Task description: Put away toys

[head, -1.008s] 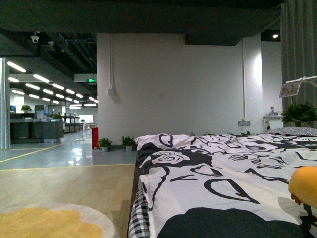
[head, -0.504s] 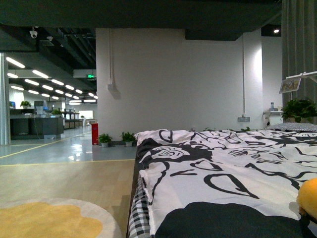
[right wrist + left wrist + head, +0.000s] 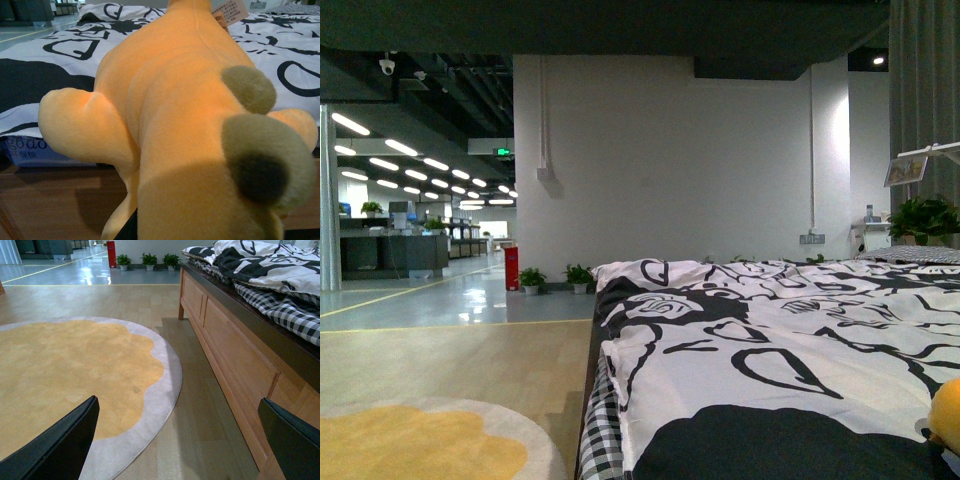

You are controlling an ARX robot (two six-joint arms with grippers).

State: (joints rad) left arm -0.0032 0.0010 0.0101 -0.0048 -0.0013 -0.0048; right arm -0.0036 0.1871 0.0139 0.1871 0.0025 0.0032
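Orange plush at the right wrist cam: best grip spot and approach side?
Probably the mid-torso of the plush, jaws spanning its width, coming from above. The body is long and soft, stretched in front of the bed's edge with both flanks exposed; the stubby limb is rounded and would likely slip. Whether the right jaws already hold it isn't visible.
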